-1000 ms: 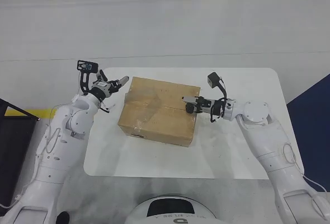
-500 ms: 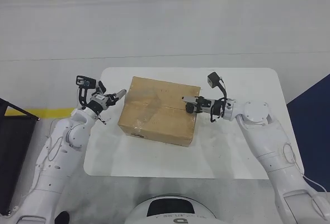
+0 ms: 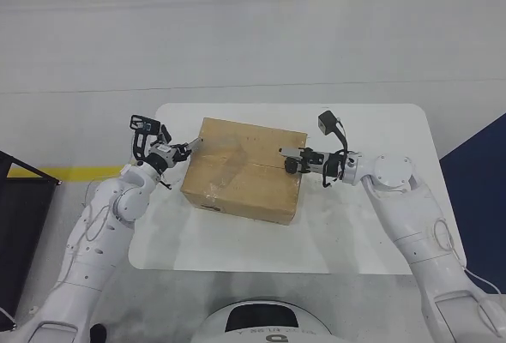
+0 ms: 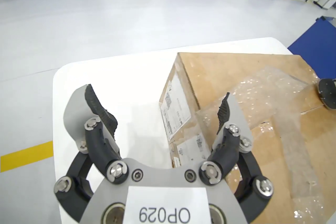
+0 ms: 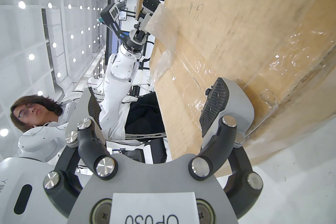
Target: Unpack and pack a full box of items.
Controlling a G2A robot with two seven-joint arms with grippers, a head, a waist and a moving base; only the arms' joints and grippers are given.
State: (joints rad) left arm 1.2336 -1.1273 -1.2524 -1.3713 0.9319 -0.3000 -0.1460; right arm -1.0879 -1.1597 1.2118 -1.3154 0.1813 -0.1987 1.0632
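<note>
A closed brown cardboard box [image 3: 244, 170], its clear tape partly peeled off and loose across the top, sits in the middle of the white table [image 3: 364, 231]. My left gripper [image 3: 187, 148] is open at the box's upper left edge. In the left wrist view it [image 4: 157, 99] straddles that edge of the box [image 4: 249, 83], one finger over the taped top and the other over the table. My right gripper [image 3: 287, 159] is open over the top's right end. In the right wrist view it [image 5: 155, 93] has one finger against the taped top of the box [image 5: 249, 25].
Bare table [image 4: 105, 70] lies left of the box and along the front and right sides. A black frame [image 3: 4, 189] stands on the floor beyond the table's left side. A dark blue panel [image 3: 493, 146] stands at the right.
My left gripper has come down a little at the box's upper left edge. The right arm and the box have not moved.
</note>
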